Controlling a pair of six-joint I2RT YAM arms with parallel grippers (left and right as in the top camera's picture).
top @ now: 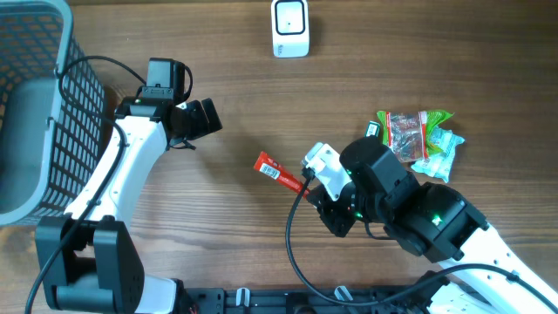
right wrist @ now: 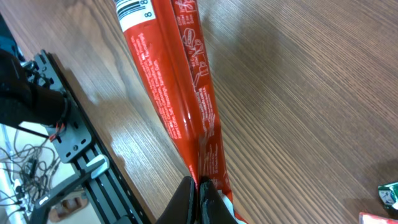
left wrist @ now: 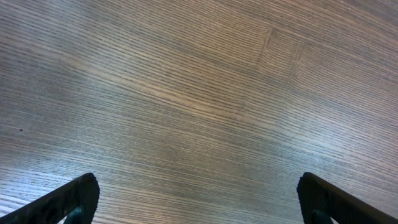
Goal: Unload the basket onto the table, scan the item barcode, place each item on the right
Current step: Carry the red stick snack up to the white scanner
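Observation:
A long red snack packet (top: pixel 275 172) with a white barcode label lies out from my right gripper (top: pixel 307 185) near the table's middle. In the right wrist view the packet (right wrist: pixel 180 93) runs up the frame, barcode at the top, and my right gripper (right wrist: pixel 199 193) is shut on its lower end. A white barcode scanner (top: pixel 290 28) stands at the far edge, well away from the packet. My left gripper (top: pixel 209 118) is open over bare wood, its two fingertips (left wrist: pixel 78 196) far apart at the frame's lower corners with nothing between them.
A grey mesh basket (top: pixel 35 113) fills the left side. A few green and clear snack packets (top: pixel 418 135) lie at the right, behind my right arm. A black rail (right wrist: pixel 74 149) runs along the table's near edge.

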